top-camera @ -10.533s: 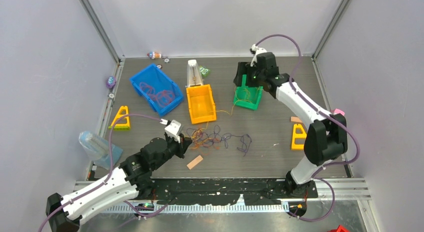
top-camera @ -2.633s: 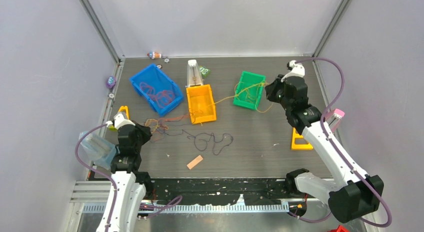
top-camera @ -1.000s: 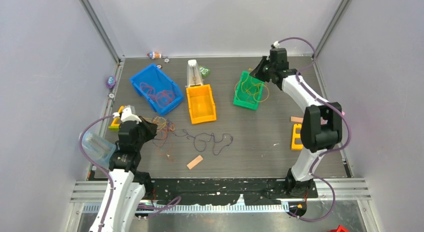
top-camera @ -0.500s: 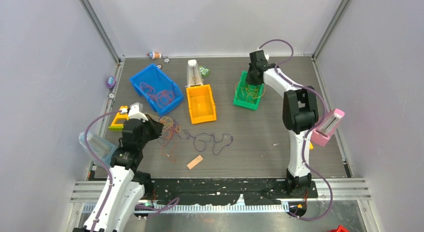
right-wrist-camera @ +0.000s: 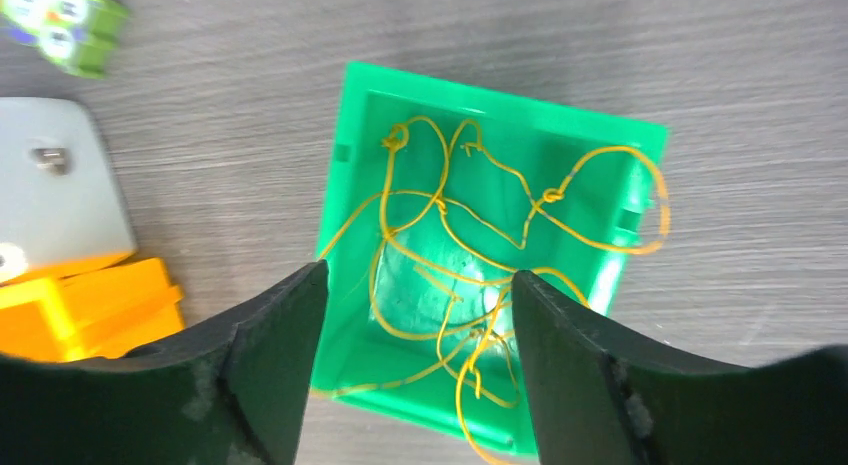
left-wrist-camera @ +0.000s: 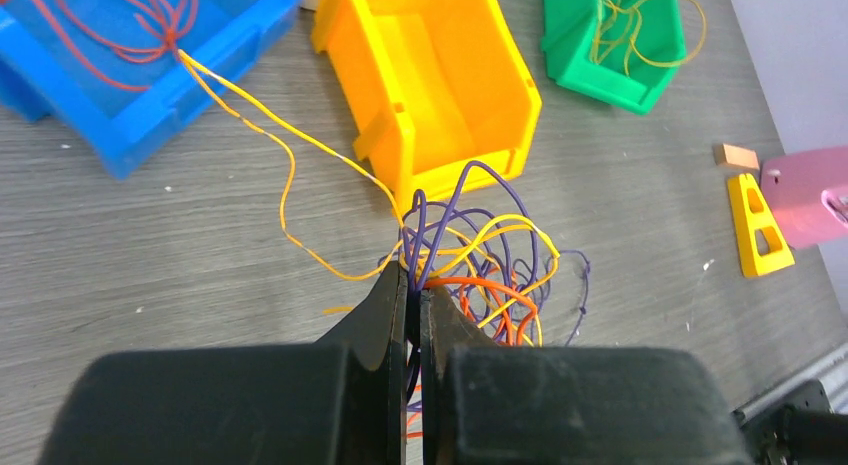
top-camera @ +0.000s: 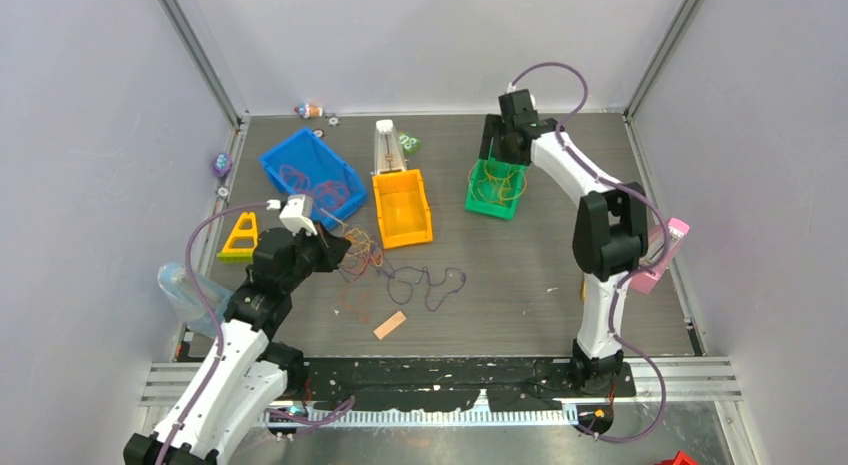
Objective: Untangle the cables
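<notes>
A tangle of purple, orange and yellow cables lies left of centre; a dark purple strand trails right on the table. My left gripper is shut on the tangle's purple strands in the left wrist view, and a yellow strand runs up to the blue bin. My right gripper hangs open and empty over the green bin, where a yellow cable lies loose. Red cables lie in the blue bin.
An empty orange bin stands between the blue and green ones. A tan block lies at the front. Yellow triangle pieces sit at the left and right. A clear container sits at the left edge.
My left gripper has carried the tangle right and back toward the orange bin. My right gripper has brought the yellow cable into the green bin, let it go, and now stands open above it.
</notes>
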Controlling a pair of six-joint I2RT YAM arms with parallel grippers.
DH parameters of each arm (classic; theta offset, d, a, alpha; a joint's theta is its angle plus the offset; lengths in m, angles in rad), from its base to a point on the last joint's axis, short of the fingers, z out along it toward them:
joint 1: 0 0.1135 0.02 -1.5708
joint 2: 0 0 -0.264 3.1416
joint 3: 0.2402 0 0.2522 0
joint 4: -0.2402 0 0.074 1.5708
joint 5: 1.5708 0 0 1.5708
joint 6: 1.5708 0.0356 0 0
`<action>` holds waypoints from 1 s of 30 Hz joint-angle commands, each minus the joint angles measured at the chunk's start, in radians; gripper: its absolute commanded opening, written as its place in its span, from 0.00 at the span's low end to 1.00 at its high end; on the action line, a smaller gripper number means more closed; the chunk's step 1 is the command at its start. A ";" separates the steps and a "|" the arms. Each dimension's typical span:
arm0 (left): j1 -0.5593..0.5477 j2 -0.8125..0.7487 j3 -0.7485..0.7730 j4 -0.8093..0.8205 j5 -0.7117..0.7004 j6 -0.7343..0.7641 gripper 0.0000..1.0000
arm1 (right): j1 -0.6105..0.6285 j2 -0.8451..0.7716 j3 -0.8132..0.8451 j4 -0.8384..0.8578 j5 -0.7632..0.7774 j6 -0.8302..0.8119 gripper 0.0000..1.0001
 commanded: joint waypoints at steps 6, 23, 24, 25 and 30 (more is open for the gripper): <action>-0.066 0.081 0.084 0.103 0.146 0.037 0.00 | 0.041 -0.341 -0.201 0.110 -0.220 -0.197 0.89; -0.069 0.053 0.166 -0.052 -0.012 0.064 0.00 | 0.476 -0.594 -0.842 0.326 0.069 -0.038 0.95; -0.069 0.050 0.163 -0.061 -0.028 0.066 0.00 | 0.476 -0.622 -0.882 0.331 0.077 0.013 0.95; -0.069 0.043 0.160 -0.072 -0.044 0.067 0.00 | 0.477 -0.635 -0.904 0.350 0.086 0.034 0.95; -0.068 0.012 0.157 -0.129 -0.118 0.066 0.00 | 0.477 -0.650 -0.980 0.348 0.089 0.110 0.95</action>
